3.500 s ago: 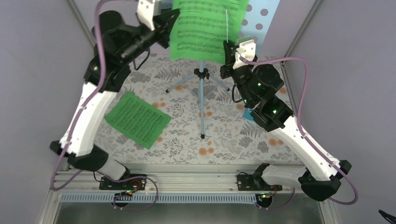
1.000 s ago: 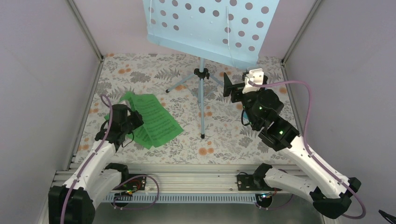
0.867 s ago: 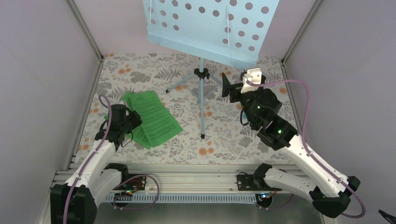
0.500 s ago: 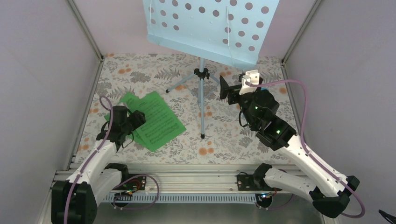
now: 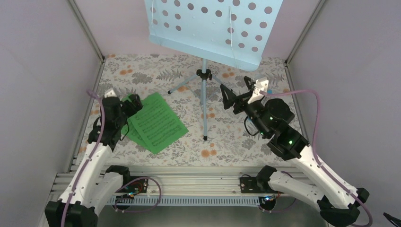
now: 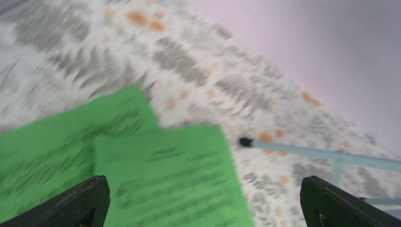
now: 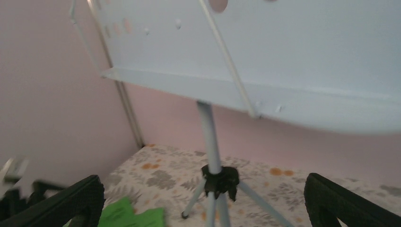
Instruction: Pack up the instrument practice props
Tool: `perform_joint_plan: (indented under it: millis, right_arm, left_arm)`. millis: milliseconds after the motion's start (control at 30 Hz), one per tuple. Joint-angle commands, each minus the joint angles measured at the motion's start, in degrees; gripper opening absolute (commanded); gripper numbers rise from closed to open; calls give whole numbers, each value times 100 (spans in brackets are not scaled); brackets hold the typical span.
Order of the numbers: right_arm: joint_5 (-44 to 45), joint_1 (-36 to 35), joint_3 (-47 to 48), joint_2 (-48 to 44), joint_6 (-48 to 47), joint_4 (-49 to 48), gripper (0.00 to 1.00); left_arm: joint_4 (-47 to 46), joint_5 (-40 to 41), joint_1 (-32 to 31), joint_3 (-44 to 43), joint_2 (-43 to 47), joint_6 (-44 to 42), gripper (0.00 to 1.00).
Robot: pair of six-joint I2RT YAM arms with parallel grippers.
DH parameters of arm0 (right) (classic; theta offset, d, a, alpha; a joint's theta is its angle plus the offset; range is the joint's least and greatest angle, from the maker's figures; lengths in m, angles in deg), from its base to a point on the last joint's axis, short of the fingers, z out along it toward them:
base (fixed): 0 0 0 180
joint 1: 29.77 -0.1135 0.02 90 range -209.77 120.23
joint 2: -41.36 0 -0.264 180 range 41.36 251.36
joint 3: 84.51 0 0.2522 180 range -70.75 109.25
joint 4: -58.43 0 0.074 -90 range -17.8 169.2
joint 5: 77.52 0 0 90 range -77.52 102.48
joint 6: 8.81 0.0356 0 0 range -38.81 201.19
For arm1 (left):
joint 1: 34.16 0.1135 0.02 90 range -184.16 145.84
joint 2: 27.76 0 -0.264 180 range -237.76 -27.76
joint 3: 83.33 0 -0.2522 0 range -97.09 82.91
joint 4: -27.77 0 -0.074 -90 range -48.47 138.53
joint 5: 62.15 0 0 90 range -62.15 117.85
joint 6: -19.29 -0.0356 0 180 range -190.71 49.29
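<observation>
The pale blue music stand point(image 5: 213, 28) stands at the back centre, its hole-punched desk bare, its pole point(image 5: 204, 104) rising from spread tripod legs. Two bright green sheet-music pages point(image 5: 153, 124) lie overlapping on the cloth at the left. My left gripper point(image 5: 134, 105) hovers open above their far left corner with nothing between its fingers; its wrist view shows the pages point(image 6: 156, 184) below and a stand leg point(image 6: 326, 156). My right gripper point(image 5: 238, 91) is open and empty, right of the pole. In its wrist view it faces the pole point(image 7: 210, 137) under the desk point(image 7: 283, 56).
A floral cloth point(image 5: 236, 142) covers the table. Pale walls close in on the left point(image 5: 42, 94), right point(image 5: 350, 94) and back. A metal rail point(image 5: 198, 182) with both arm bases runs along the near edge. The tripod legs reach out over the cloth around the hub point(image 5: 204, 74).
My left gripper has opened and let go of the green page, which now lies flat on the other page; that arm has come down and pulled back. My right gripper has moved lower and slightly toward the near edge.
</observation>
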Motion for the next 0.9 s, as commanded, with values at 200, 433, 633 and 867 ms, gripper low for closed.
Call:
perform_joint_plan:
  millis: [200,433,633,867]
  right_arm:
    - [-1103,142,-1734,-345,1227,-351,98]
    - [-3057,1338,-2022,152,2447,-1005,93]
    - [-4352,2196,-1878,973,3937,-1757,94]
    - [-4770,2330,-1797,1775,5724,-3109,94]
  left_arm:
    - [-19,45,-1640,-2550,-1345,-2660,100]
    - [-171,762,-1654,-2711,-1103,-3053,100]
    - [-115,1200,-1655,-2796,-1002,-3427,100]
    - [-481,1512,-1639,-2615,-1065,-3825,100]
